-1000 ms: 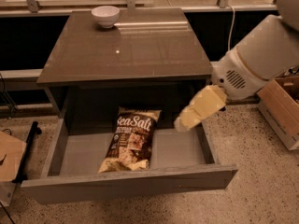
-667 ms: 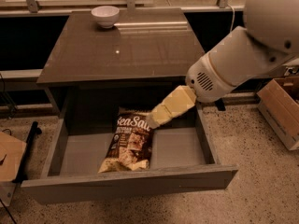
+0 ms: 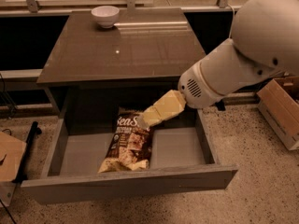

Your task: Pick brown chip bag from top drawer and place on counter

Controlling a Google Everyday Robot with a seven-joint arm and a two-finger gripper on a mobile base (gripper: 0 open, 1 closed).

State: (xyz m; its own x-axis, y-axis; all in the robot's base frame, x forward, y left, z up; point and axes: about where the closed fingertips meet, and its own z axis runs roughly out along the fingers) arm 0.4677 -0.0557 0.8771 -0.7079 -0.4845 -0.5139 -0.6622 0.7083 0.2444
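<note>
Bowl: white, on the tabletop, well behind the brown chip bag and to its left (no part of this job).
Tabletop: glossy grey-brown, behind and above the bag. The bag is not on it, so the placing is not yet done.
Top drawer: standing open, its grey walls all round the bag. I judge the opening step needs no more work.
Bag: lying flat on the drawer floor, lettered end to the back, crumpled cream edge toward the front panel. It is not lifted.
Tool: cream-coloured, slanting down from the right with its tip at the bag's upper right corner, beside the white lettering. Whether it touches the bag cannot be told, but it is set wide.
Arm: bulky and white, above and to the right of the bag.
Cardboard box: on the speckled floor, well to the right of the bag.
Progress: as I judge it, the reach is nearly complete. Gripping, lifting out, carrying back to the tabletop and letting go all remain.
</note>
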